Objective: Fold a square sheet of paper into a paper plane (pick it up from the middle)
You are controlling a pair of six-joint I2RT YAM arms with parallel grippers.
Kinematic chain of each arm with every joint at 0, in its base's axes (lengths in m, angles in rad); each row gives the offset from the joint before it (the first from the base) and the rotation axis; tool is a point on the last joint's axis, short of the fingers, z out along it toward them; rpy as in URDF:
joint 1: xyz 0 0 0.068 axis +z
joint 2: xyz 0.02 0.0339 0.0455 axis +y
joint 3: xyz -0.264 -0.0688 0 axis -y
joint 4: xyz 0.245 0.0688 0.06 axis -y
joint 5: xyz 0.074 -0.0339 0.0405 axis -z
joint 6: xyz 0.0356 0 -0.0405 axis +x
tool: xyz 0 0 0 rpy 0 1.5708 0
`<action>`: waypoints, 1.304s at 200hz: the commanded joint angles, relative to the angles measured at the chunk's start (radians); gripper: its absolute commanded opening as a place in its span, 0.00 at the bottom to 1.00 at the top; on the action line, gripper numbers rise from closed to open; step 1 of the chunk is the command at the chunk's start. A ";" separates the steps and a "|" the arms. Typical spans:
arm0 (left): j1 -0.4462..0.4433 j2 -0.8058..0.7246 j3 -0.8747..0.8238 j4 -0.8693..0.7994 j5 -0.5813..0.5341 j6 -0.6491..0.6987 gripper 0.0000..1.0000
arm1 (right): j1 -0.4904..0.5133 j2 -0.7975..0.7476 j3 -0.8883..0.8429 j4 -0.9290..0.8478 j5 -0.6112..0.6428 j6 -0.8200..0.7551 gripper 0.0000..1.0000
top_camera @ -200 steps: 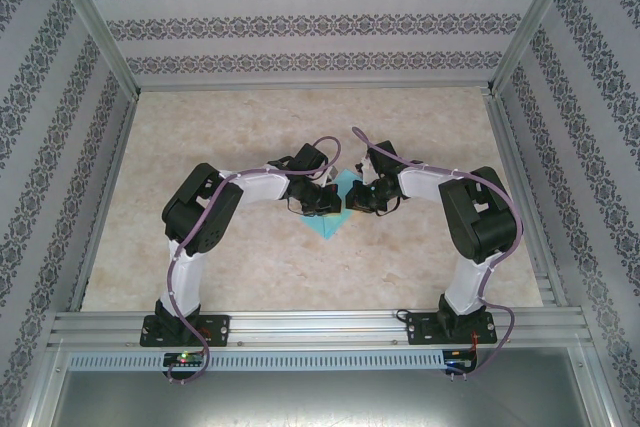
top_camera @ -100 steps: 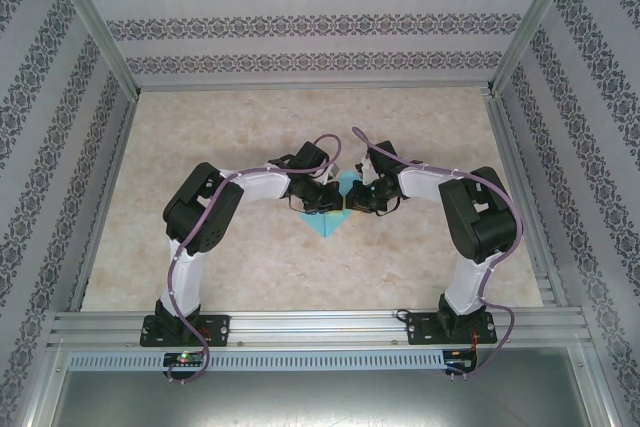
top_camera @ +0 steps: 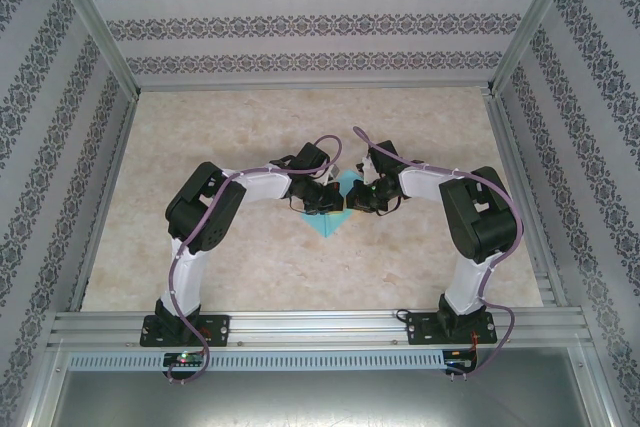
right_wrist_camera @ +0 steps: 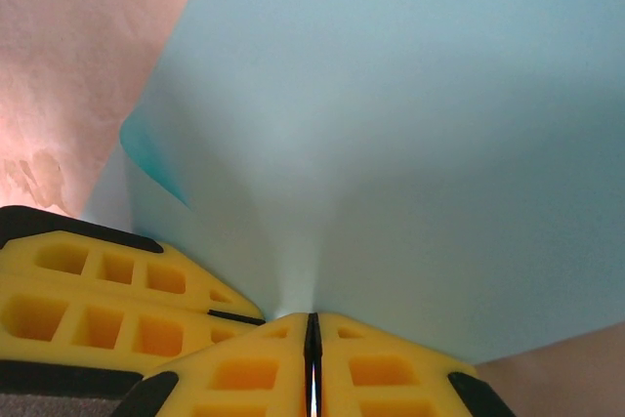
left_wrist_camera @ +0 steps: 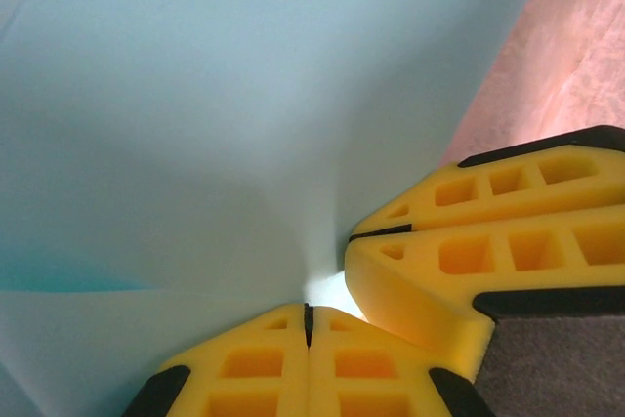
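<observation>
The square sheet of paper [top_camera: 329, 223] is turquoise-blue and sits mid-table, pinched up along its middle. My left gripper [top_camera: 338, 199] and right gripper [top_camera: 353, 197] meet tip to tip over it, hiding most of it from above. In the left wrist view the paper [left_wrist_camera: 244, 95] rises like a tent from my shut left gripper [left_wrist_camera: 309, 315], and the right gripper's yellow fingers [left_wrist_camera: 469, 251] press in beside it. In the right wrist view the paper [right_wrist_camera: 410, 114] runs into my shut right gripper [right_wrist_camera: 312, 321], with the left gripper's fingers [right_wrist_camera: 98, 305] at the lower left. No paper plane shape shows.
The beige marbled table [top_camera: 250, 127] is walled by patterned panels with metal frame posts [top_camera: 95, 27] at the sides. An aluminium rail [top_camera: 320, 325] runs along the near edge by both arm bases.
The left arm's elbow has drifted slightly right and both grippers have barely moved. They stay pinched on the sheet.
</observation>
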 commanded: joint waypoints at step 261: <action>-0.017 0.047 -0.006 0.061 0.026 -0.023 0.00 | -0.031 0.001 -0.040 0.045 -0.057 0.008 0.11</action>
